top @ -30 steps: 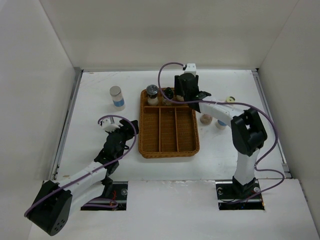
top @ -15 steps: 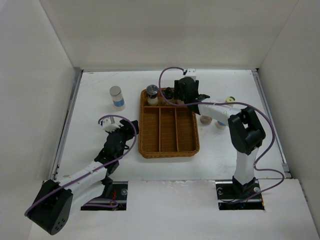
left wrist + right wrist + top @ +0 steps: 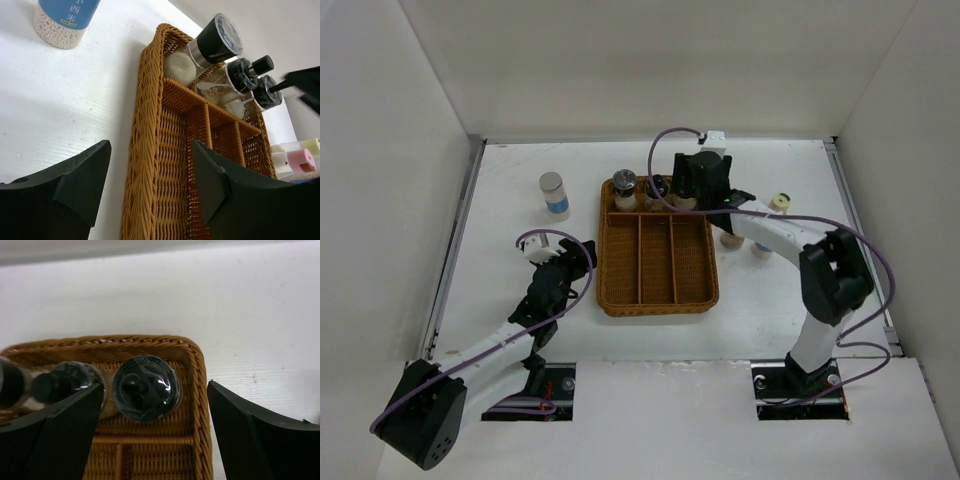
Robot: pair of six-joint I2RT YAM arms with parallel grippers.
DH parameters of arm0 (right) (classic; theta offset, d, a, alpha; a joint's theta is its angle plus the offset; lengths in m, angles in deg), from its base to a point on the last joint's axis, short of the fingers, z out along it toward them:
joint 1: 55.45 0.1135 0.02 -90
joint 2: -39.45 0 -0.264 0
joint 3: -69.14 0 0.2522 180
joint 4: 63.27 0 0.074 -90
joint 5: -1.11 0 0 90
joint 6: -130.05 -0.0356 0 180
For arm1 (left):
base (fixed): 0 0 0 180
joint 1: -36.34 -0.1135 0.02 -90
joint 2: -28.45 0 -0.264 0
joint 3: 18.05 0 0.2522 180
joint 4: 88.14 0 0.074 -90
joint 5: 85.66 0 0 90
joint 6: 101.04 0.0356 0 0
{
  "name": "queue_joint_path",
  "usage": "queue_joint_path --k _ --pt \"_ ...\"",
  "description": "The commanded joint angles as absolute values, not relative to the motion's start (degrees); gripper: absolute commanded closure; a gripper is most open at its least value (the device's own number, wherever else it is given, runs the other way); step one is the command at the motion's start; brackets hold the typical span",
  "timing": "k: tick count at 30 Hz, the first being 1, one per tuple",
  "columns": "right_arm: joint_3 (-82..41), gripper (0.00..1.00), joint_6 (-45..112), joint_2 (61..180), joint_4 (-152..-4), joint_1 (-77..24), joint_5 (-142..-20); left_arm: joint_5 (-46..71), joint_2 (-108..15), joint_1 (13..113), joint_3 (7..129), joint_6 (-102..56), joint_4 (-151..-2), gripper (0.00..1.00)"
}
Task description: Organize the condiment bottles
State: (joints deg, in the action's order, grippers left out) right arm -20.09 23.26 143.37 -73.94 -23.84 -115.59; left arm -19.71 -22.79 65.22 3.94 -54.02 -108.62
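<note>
The brown wicker tray point(image 3: 658, 262) holds three glass shakers in its far row: a silver-topped one point(image 3: 624, 186) and two black-topped ones point(image 3: 658, 187). My right gripper point(image 3: 698, 190) is open above the far right corner. In the right wrist view its jaws point(image 3: 155, 395) stand either side of a black-topped shaker point(image 3: 145, 387) without touching it. My left gripper point(image 3: 580, 260) is open and empty, and points at the tray's left wall point(image 3: 145, 165) from just left of it. A white blue-labelled bottle point(image 3: 554, 194) stands left of the tray. The pink-capped point(image 3: 731, 240), a second white point(image 3: 761, 247) and the cream-capped bottle point(image 3: 780, 203) stand to its right.
The tray's three long near compartments point(image 3: 658, 262) hold nothing. White walls close in the table at the left, back and right. The right arm's forearm point(image 3: 770, 228) reaches over the bottles right of the tray.
My right arm's elbow has swung to the right and its gripper has shifted slightly right over the tray's far right corner. The left arm has not moved.
</note>
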Motion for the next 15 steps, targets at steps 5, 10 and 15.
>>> queue_joint_path --k 5,10,15 --pt "-10.75 0.18 22.48 121.74 -65.01 -20.26 -117.45 -22.63 -25.08 66.08 6.43 -50.5 -111.2 0.35" --pt "1.3 0.64 20.81 111.63 -61.83 -16.13 -117.54 -27.55 -22.35 68.01 10.99 -48.13 -102.7 0.34" --pt "12.03 0.76 19.05 105.2 -58.15 -8.67 -117.71 -33.88 -21.04 68.37 19.77 -45.67 -89.6 0.35"
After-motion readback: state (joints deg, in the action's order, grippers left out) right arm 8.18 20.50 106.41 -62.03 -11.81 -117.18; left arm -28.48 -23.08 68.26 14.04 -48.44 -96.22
